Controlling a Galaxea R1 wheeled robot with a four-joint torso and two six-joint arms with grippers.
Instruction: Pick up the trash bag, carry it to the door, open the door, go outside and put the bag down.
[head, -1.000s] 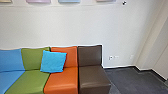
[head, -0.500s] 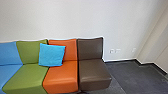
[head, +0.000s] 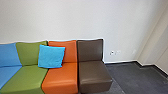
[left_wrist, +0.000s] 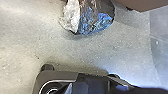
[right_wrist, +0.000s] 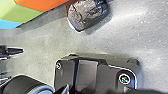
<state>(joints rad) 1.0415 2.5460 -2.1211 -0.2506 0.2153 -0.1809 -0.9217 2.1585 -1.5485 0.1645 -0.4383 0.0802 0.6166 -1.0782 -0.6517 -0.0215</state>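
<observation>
Head view: compared with a moment ago, the camera has tipped downward, and the pictures on the wall (head: 75, 20) have left its frame; since then only a slight shift the other way.
Seats: the brown seat (head: 93, 76), orange seat (head: 61, 78) and green seat (head: 27, 77) have not moved; the shift is the robot's own.
Cushion (head: 51, 56): as before, leaning on the backrests where green meets orange.
What it means: the robot seems to be settling its body in front of the bag (left_wrist: 88, 18), at the pick-up stage; carrying and the door are still ahead.
Bag: on the floor (left_wrist: 90, 51), close by the front edge of the brown seat; whether it touches the seat I cannot tell. Dark and crinkled, with a bluish sheen, it looks soft and likely to sag when lifted.
Base (right_wrist: 86, 72): facing the bag, with bare floor between the two.
Arms: both wrists are over the floor in front of the robot, their cameras looking down on base and bag.
Left pincer: how far open, I cannot tell; the bag is not in it.
Right pincer: opening equally unclear; it has no hold on the bag either.
</observation>
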